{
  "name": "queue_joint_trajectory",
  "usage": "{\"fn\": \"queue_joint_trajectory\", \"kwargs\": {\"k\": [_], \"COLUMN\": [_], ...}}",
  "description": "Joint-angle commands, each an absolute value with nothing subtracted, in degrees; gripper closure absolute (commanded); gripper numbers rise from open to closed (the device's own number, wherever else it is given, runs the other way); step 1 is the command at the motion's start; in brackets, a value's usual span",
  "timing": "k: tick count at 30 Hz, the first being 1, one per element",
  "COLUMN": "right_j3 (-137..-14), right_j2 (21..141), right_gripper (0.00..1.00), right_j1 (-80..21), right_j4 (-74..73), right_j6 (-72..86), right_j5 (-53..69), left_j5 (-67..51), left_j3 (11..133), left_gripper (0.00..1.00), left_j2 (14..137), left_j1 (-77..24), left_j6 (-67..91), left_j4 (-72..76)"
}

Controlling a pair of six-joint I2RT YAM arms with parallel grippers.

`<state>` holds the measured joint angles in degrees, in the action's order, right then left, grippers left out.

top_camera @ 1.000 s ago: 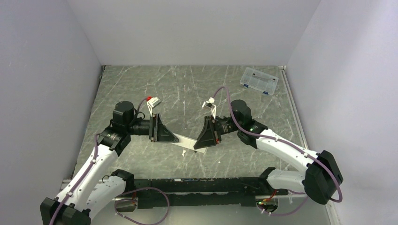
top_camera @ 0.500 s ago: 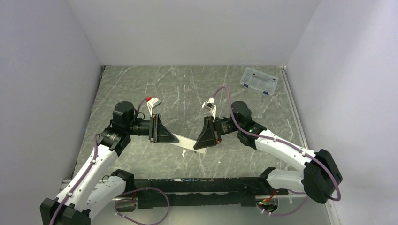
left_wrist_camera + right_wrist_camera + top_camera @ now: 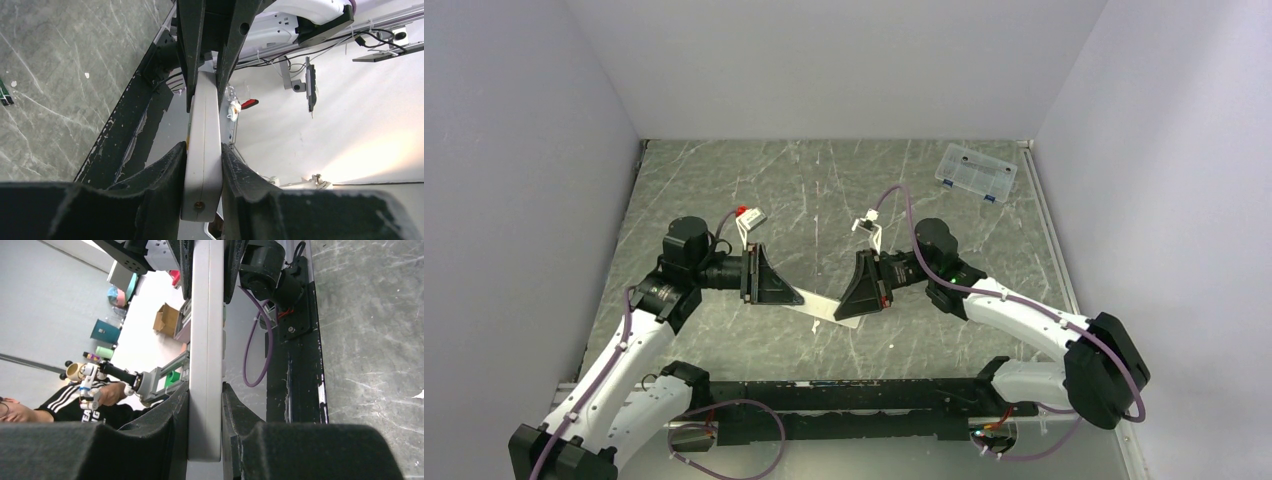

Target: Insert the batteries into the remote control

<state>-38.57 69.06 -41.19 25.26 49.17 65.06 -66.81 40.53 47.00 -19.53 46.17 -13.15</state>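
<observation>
The white remote control [image 3: 822,305] hangs level above the table, bridging my two grippers. My left gripper [image 3: 796,297] is shut on its left end; in the left wrist view both pads press its sides [image 3: 202,150]. My right gripper [image 3: 849,310] is shut on the other end, with the bar [image 3: 206,330] clamped between its pads [image 3: 206,390]. A thin orange-yellow strip [image 3: 188,136] shows on the remote's edge; I cannot tell whether it is one of the batteries. No battery shows plainly.
A clear compartment box [image 3: 975,172] sits at the back right of the table. A small dark green thing [image 3: 4,95] lies on the table, cut off by the left wrist view's edge. Tiny white slivers [image 3: 816,325] lie under the remote. The black base rail [image 3: 844,400] runs along the near edge.
The right arm's wrist and elbow have shifted slightly to the left. The remote stays held between the two grippers in the same place.
</observation>
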Motion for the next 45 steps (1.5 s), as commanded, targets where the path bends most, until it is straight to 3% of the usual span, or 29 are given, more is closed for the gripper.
{"fn": "queue_joint_trajectory", "kwargs": {"k": [1,2,6,9,21,25,35,45], "right_j3": [-38.51,-38.50,-38.58,-38.88,-39.72,-39.04,-37.35,-38.87], "right_j2": [69.33,69.45,69.87,69.75,66.04,63.86,54.69,50.50], "right_gripper": [1.00,1.00,1.00,0.99,0.52,0.42,0.37,0.38], "right_j1": [-41.44,-41.48,-41.47,-41.48,-41.33,-40.76,-38.63,-38.67], "right_j4": [29.44,29.52,29.32,27.33,16.24,13.97,4.30,-3.88], "right_j6": [49.99,49.93,49.89,48.45,40.38,38.94,35.87,35.26], "right_j5": [65.07,65.05,65.04,64.47,60.13,58.60,47.67,35.85], "left_j5": [-68.50,-68.46,-67.83,-67.31,-64.15,-62.90,-58.34,-53.75], "left_j3": [42.98,42.98,42.89,42.80,41.71,41.92,43.59,43.93], "left_gripper": [0.68,0.70,1.00,1.00,1.00,1.00,1.00,1.00], "left_j2": [45.92,45.89,45.64,45.15,44.27,44.22,43.97,43.06], "left_j1": [-19.51,-19.51,-19.51,-19.51,-19.51,-19.51,-19.47,-19.51], "left_j6": [45.45,45.23,45.03,45.10,45.89,45.64,42.39,42.84], "left_j4": [-11.26,-11.37,-11.72,-11.74,-11.51,-12.19,-17.62,-18.28]}}
